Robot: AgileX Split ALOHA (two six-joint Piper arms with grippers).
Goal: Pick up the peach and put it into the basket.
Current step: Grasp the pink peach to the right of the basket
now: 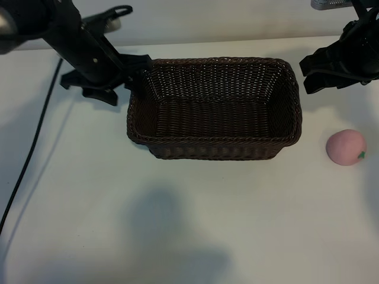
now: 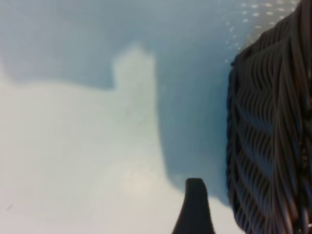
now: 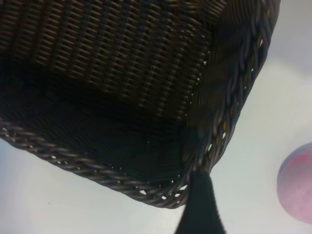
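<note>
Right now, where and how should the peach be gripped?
Probably from straight above, fingers closing across the middle of the peach. It is round, sits alone on the table right of the basket, and the right gripper, open, is nearest.

Nothing readable is showing up anywhere here, no text, labels, brand names or numbers on anything. The closest thing to a sign is the tiny green leaf mark sitting on the side of the peach, and that's a printed shape, not lettering. The basket is showing plain weave only, and the table isn't carrying any writing either
</note>
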